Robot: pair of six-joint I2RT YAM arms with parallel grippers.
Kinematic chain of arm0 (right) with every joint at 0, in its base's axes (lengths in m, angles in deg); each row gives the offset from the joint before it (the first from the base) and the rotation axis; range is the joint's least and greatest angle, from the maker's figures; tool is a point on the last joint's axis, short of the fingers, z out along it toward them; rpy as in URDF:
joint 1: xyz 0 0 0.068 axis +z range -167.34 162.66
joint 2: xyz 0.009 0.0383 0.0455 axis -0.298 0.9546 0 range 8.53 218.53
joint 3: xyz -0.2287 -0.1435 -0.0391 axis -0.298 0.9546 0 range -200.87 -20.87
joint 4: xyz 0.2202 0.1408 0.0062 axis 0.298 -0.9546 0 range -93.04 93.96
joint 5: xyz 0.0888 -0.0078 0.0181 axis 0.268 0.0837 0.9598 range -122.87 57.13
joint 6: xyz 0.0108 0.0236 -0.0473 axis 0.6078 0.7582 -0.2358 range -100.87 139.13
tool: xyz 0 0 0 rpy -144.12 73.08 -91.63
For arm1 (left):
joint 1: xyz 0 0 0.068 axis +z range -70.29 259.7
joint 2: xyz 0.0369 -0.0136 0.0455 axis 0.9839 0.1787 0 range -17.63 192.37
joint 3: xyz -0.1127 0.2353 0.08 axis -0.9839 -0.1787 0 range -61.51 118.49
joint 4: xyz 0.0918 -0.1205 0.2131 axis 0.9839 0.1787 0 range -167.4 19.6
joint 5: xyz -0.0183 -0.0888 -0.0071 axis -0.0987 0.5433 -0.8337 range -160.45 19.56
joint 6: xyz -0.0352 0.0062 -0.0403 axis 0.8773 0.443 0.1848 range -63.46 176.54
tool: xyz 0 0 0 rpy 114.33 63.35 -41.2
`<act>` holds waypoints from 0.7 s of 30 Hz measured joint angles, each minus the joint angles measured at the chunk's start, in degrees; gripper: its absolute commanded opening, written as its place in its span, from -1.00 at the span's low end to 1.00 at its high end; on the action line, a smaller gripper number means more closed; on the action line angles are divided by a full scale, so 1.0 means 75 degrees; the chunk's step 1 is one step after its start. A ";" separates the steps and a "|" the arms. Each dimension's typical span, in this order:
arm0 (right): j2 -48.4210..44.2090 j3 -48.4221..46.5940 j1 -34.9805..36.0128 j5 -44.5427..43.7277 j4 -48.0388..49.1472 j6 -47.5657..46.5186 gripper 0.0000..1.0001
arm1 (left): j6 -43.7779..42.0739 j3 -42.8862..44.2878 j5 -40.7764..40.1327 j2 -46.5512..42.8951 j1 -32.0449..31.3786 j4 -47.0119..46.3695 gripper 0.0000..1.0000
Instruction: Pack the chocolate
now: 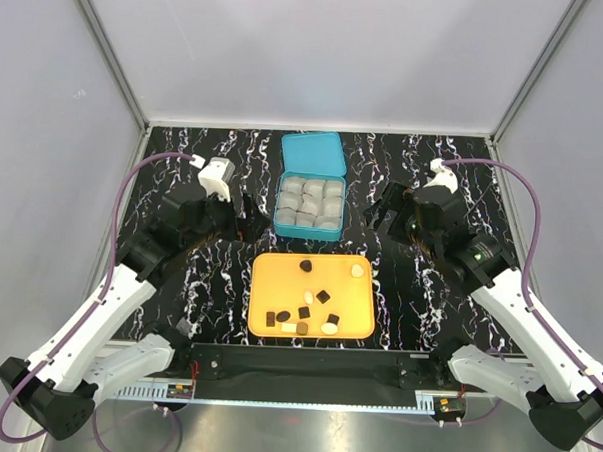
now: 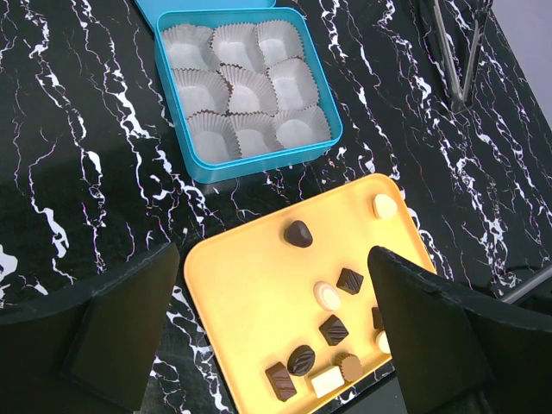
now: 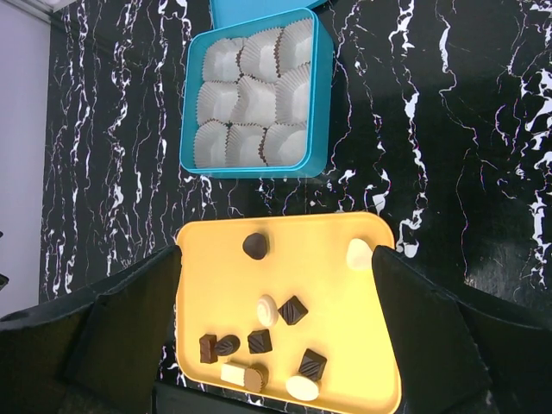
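While left gripper [image 2: 272,332] and right gripper [image 3: 276,332] hover, fingers [image 2: 121,328] apart: chocolate [image 3: 259,341] crowded at 6 o'clock of orange tray [image 3: 216,285], neighbour piece may get knocked.

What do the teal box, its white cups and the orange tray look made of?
The teal box is probably painted tin, with thin smooth walls, though plastic is possible. The white cups look like pleated paper, with fluted, crinkled sides. The orange tray is likely matte plastic, with uniform colour and rounded corners.
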 measured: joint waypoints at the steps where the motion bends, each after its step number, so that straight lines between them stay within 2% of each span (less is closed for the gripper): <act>1: 0.0000 -0.0003 0.0000 -0.0006 0.0000 0.0000 0.99 | -0.0003 0.0000 0.0003 0.0000 0.0000 0.0000 0.98; 12: -0.0003 -0.0006 0.0000 -0.0557 -0.0009 -0.0076 0.99 | -0.0082 -0.0055 -0.0029 -0.0233 0.0000 0.0009 0.98; 18: 0.0256 -0.0169 -0.0032 -0.1475 -0.0108 -0.0906 0.99 | -0.0175 -0.0224 -0.0090 -0.0507 0.0000 0.0064 0.98; 21: 0.0968 -0.0487 -0.0417 -0.1891 -0.0175 -0.1451 0.85 | -0.0195 -0.0321 -0.0087 -0.0644 0.0000 0.0085 0.98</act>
